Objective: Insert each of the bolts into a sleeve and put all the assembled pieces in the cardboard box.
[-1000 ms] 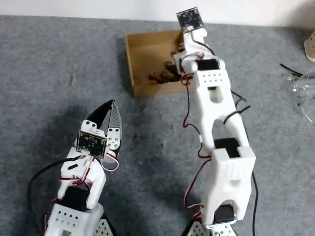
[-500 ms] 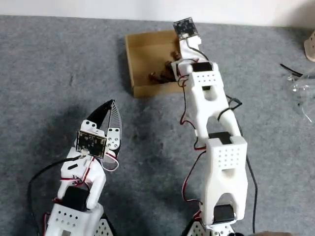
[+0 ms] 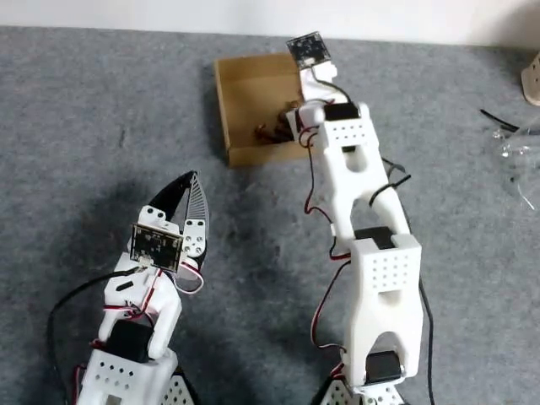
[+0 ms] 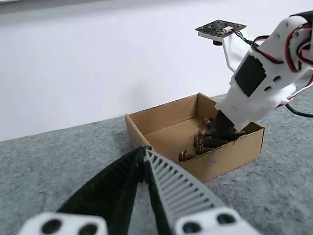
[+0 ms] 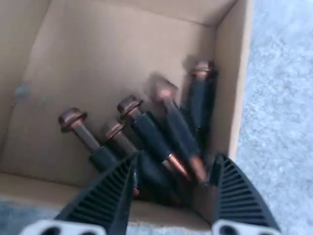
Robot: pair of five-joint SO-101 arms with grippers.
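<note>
The cardboard box [image 3: 224, 110] stands at the far middle of the grey table. Several copper bolts in black sleeves [image 3: 272, 131] lie piled in its near right corner. In the right wrist view the assembled pieces [image 5: 146, 127] fan out on the box floor [image 5: 112, 44]. My right gripper [image 5: 173, 171] hangs open just above them, holding nothing. My left gripper [image 3: 192, 181] sits shut and empty at the near left, well short of the box. From the left wrist view the shut left gripper [image 4: 145, 152] points toward the box [image 4: 234, 152] and the bolts [image 4: 200, 142].
A clear plastic object with a black wire [image 3: 515, 143] lies at the right edge, with a beige item [image 3: 532, 80] beyond it. A white wall [image 4: 98, 63] runs right behind the box. Open grey carpet [image 3: 101, 126] spreads left of the box.
My right arm has swung a little to the left over the box, its wrist camera board moving with it. The left arm has stayed still.
</note>
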